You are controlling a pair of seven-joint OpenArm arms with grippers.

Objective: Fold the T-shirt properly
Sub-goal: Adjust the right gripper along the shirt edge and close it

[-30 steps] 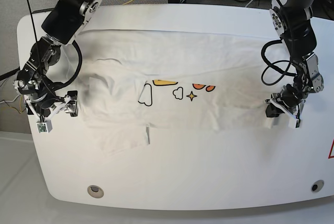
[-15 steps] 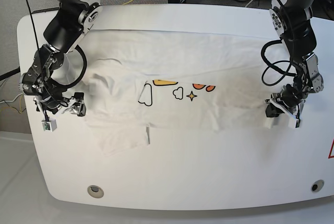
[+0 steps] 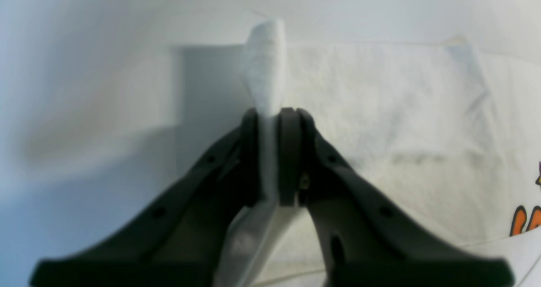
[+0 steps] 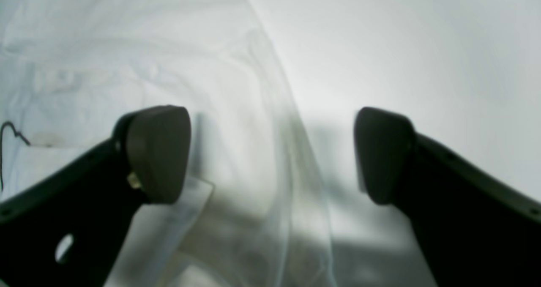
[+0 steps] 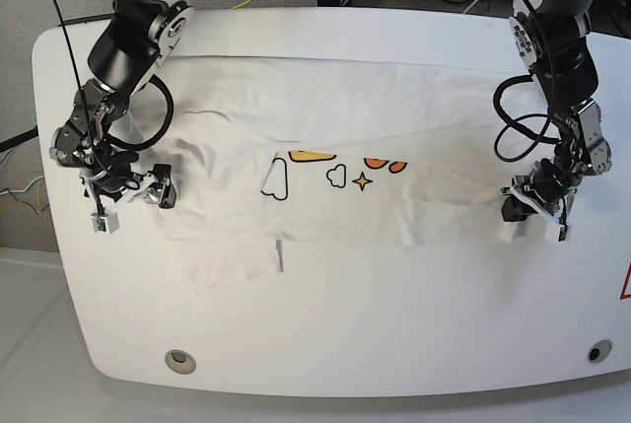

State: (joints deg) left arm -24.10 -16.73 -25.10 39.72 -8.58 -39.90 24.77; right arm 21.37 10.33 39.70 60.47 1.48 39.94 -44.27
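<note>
White T-shirt (image 5: 345, 147) | edge pinched in left end effector (image 3: 270, 122)

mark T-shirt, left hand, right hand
T-shirt (image 5: 325, 98), base view, bare upper fabric.
Left hand (image 3: 270, 122), left wrist view, between tips pinching cloth.
Right hand (image 4: 272, 151), right wrist view, gap between open tips.

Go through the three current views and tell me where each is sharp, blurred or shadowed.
Base view: evenly lit and sharp, the T-shirt prints crisp, soft shadows under both arms. Left wrist view: soft throughout, the left gripper shut on a white fabric fold, its shadow falling on the tabletop. Right wrist view: hazy, the open right gripper dark and blurred, cloth edge smeared.
</note>
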